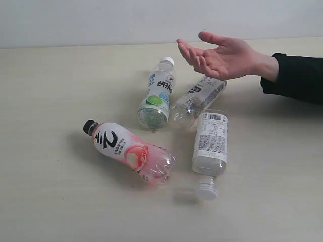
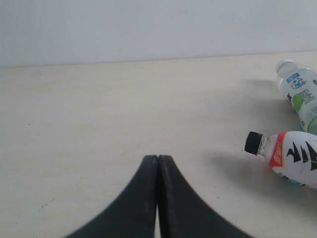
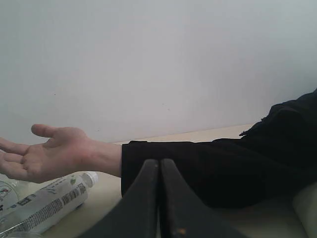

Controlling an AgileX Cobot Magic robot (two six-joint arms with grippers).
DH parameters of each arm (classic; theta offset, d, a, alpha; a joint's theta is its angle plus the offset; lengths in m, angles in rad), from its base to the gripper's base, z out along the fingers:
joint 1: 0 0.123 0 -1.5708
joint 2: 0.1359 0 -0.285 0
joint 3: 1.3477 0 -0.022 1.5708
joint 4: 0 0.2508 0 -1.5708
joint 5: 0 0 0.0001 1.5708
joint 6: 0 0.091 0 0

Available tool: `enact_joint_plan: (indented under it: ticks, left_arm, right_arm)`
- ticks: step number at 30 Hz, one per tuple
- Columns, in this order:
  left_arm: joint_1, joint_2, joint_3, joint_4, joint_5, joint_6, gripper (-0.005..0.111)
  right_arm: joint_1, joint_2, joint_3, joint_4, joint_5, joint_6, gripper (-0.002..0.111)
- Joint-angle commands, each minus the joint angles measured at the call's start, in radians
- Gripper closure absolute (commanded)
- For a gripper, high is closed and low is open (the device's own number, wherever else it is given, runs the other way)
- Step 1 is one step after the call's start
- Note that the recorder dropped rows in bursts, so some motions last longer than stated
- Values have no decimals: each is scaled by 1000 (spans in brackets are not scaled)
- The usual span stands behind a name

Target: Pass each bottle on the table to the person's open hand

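Observation:
Four bottles lie on their sides on the cream table [image 1: 50,191]. The pink-labelled bottle with black cap [image 1: 128,150] is nearest the left; it also shows in the left wrist view [image 2: 292,157]. The green-and-white bottle [image 1: 157,95] lies behind it. Two white-labelled bottles [image 1: 198,99] [image 1: 210,143] lie to the right. The person's open hand [image 1: 219,55], palm up, hovers above them from a black sleeve [image 1: 295,76]. No gripper shows in the exterior view. My left gripper [image 2: 158,158] is shut and empty over bare table. My right gripper [image 3: 159,162] is shut and empty in front of the sleeve [image 3: 213,168].
A pale wall [image 1: 101,20] runs behind the table. The person's forearm reaches in from the right side. In the right wrist view the hand [image 3: 49,156] hovers above a white-labelled bottle [image 3: 47,201].

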Motion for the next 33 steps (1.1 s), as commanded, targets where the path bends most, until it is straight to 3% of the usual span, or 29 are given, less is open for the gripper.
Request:
enact_joint_plan:
  ticks: [1,27,33]
  left_arm:
    - [-1,-5,3,3,-7,-3,104]
    - [-1,-5,3,3,-7,-3,104]
    - [-1,-5,3,3,-7,-3,104]
  right_arm:
    - [-2,-5,5,1,-4,-3,108]
    - [-2,-5,5,1,-4,-3,108]
    - [-2,-5,5,-2,-118,-3,108]
